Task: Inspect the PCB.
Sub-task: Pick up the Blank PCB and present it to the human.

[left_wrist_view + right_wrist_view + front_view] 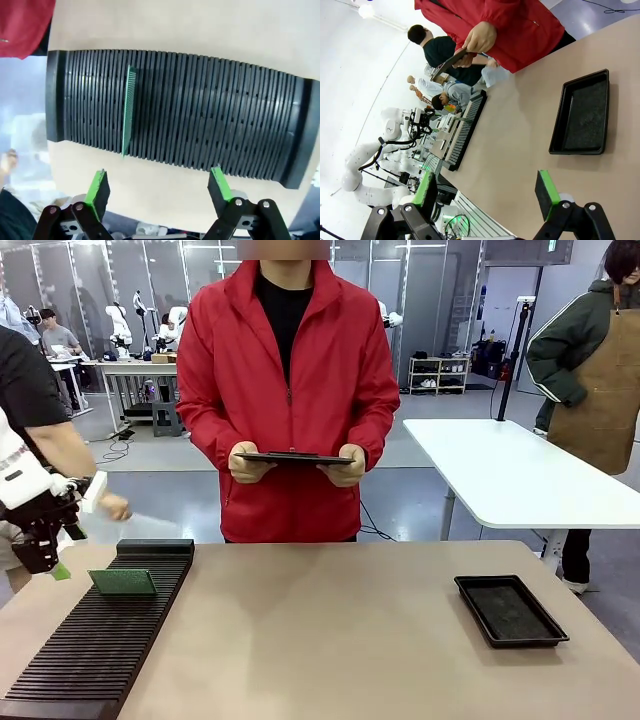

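End effector on left arm [159,185] hovering spread, empty, over bench [175,25] edge beside black slotted rack [215,120]; PCB [128,110] standing on edge in rack slot. Right end effector [487,192] hanging spread, empty, near black tray [560,120].

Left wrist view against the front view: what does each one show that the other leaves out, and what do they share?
Left wrist view: the left gripper from behind its fingers, jaws open, and the PCB edge-on in one slot of the black rack. Front view: the person's hands holding a dark tablet, the black tray at the right of the tan table, and the PCB's broad face. Both: the PCB standing upright in the rack on the table.
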